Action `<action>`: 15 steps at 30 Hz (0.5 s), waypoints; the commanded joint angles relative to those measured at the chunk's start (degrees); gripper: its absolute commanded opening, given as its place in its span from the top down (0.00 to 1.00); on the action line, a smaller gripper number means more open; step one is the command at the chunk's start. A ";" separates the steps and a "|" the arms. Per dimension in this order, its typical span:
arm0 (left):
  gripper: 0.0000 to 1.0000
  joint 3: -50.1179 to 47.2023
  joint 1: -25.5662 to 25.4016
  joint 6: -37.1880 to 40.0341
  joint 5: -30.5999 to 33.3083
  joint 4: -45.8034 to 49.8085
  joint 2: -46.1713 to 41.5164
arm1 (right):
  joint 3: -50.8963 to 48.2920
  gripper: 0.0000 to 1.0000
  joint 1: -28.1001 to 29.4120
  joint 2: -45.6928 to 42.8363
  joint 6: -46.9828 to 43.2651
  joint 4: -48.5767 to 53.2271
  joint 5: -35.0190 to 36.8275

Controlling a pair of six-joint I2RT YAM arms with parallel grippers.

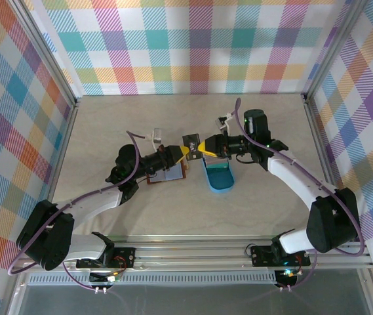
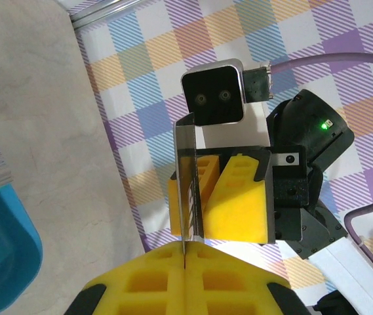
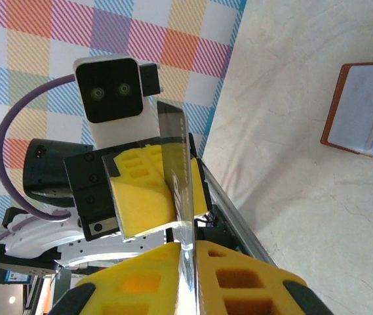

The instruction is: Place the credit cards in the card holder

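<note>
**Card** [image 1: 190,140]: one thin card, dark in the overhead view, held above the worktop [image 1: 107,125] at the centre of the frame. It lies roughly flat between the two claws. In both wrist views it appears as a narrow upright strip, grey and glossy, rising out of the yellow pads at the bottom of the frame.

**Left claw** [image 1: 186,151]: yellow pads pressed together on the card's left edge, reaching in from the left of centre.

**Right claw** [image 1: 202,148]: yellow pads closing on the same card from the right side, directly facing the left claw. The two sets of fingertips are almost touching.

**Wallet** [image 1: 166,172]: reddish-brown, lying open and flat on the worktop just below and left of the held card, under the left claw. Its inner face is pale blue-grey. In the right wrist view it sits at the upper right.

**Tray** [image 1: 217,178]: blue, oval, on the worktop just right of the wallet and below the right claw.

**Surroundings**: pale marbled worktop, with plaid walls in many colours on three sides.
</note>
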State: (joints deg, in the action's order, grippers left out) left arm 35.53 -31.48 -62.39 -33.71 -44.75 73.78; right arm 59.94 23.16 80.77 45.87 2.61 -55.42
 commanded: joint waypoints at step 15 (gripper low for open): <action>0.44 -3.83 8.92 1.95 2.32 18.98 -12.43 | -2.53 1.00 -0.75 -1.38 -5.05 2.97 6.60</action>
State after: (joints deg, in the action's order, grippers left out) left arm 33.67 -26.02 -61.73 -32.45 -33.63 66.37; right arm 59.31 22.83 81.03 44.03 3.77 -52.51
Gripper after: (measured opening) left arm 0.535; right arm 0.057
